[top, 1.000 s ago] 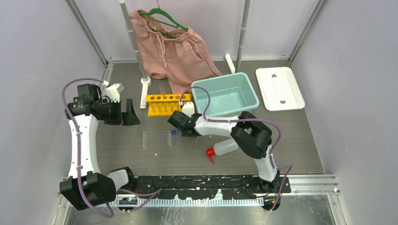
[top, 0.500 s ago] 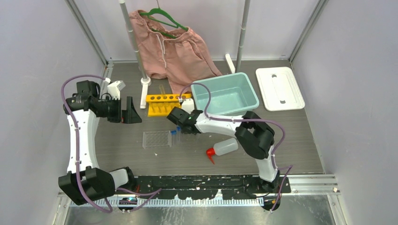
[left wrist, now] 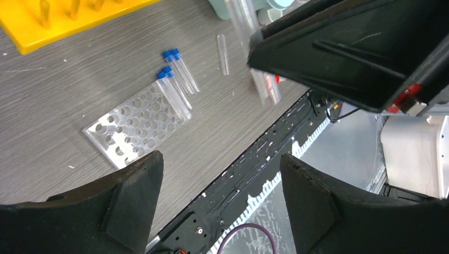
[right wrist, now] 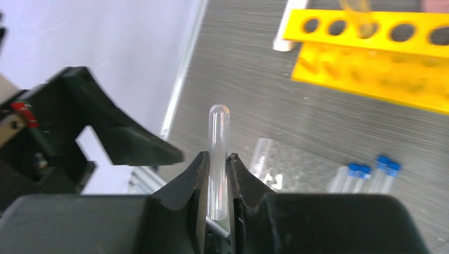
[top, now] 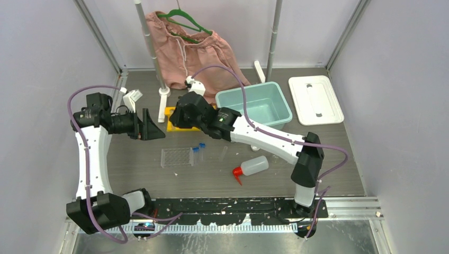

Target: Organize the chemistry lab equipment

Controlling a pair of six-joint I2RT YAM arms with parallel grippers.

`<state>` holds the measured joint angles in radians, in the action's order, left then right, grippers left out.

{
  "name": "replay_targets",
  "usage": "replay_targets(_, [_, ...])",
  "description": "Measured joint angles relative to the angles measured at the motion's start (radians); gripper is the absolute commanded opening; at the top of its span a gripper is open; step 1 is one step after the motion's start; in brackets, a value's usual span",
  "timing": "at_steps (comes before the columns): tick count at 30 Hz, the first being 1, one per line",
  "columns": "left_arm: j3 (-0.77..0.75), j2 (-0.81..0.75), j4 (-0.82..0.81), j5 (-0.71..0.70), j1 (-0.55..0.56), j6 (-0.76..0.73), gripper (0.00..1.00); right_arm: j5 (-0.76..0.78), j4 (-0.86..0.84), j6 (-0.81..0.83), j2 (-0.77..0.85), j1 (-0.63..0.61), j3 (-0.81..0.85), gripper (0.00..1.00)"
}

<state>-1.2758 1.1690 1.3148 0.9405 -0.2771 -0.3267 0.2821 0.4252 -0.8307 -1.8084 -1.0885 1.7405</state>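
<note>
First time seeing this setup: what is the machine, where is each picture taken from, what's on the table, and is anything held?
Two robot arms are bolted at the near edge of a table. The wide picture looks down from above and behind them; the other two come from cameras on each wrist. On the table lie a yellow rack, a clear rack, blue-capped vials, a white squeeze bottle, a teal bin and a white lid; pink shorts hang behind. The right gripper is shut on a clear glass tube. The left gripper is open and empty.
</note>
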Motion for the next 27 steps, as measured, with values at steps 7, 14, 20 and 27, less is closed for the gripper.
replay_targets(7, [0.005,-0.037,-0.001,0.055,0.000,0.007,0.68,-0.089,-0.084,-0.045,-0.064,-0.033,0.060,0.01])
replay_targets(14, [0.017,-0.037,-0.021,0.071,0.000,0.040,0.48,-0.119,-0.127,-0.075,-0.089,-0.046,0.060,0.01])
replay_targets(20, [0.029,-0.037,-0.039,0.073,-0.001,0.061,0.39,-0.127,-0.179,-0.093,-0.089,-0.047,0.053,0.01])
replay_targets(27, [0.037,-0.037,-0.050,0.063,-0.001,0.082,0.18,-0.134,-0.208,-0.114,-0.089,-0.047,0.039,0.07])
